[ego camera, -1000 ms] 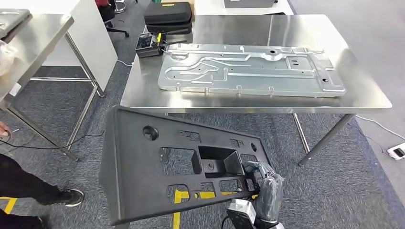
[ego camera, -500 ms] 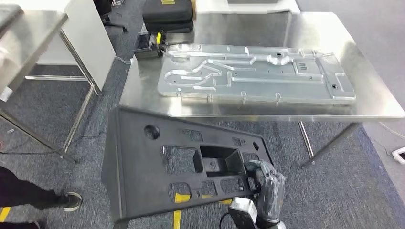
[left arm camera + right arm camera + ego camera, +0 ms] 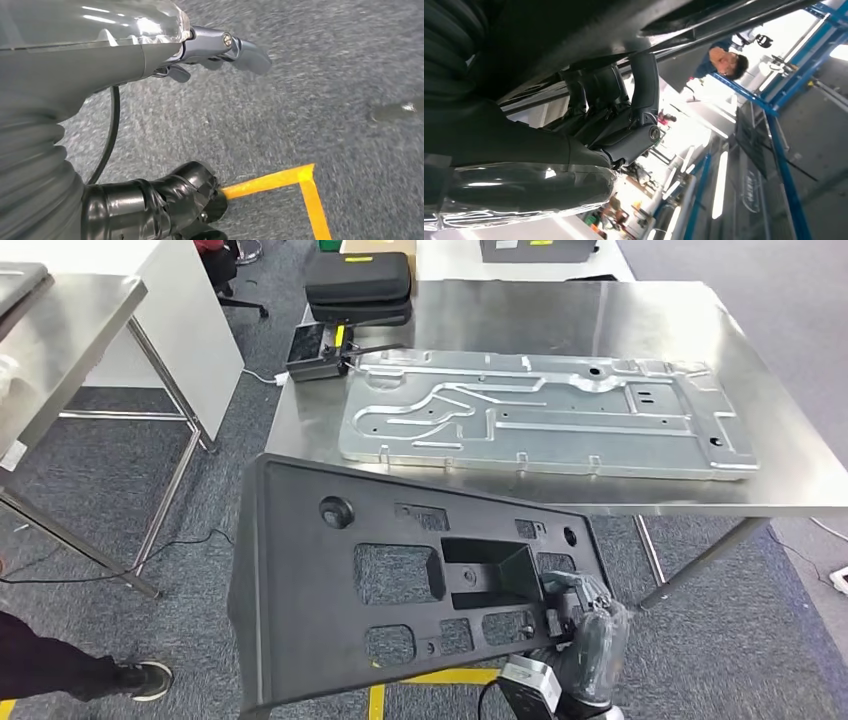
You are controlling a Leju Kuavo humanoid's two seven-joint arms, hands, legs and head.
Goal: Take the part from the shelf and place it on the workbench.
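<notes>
Carry step, by the look of it. Right hand (image 3: 585, 625) gripping black panel part (image 3: 400, 590) at its lower right edge, fingers (image 3: 644, 90) curled up through an opening, pinching the rim. Left hand (image 3: 220, 47) over carpet, holding nothing, fingers loosely extended. Part tilted, short of workbench (image 3: 300, 430). Beyond, metal plate (image 3: 545, 415) filling most of the top. Next: lift over near edge, find bare steel.

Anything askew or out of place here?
Only the black panel: it hangs tilted, gripped by the right hand at one lower corner. The metal plate lies flat on the workbench.
</notes>
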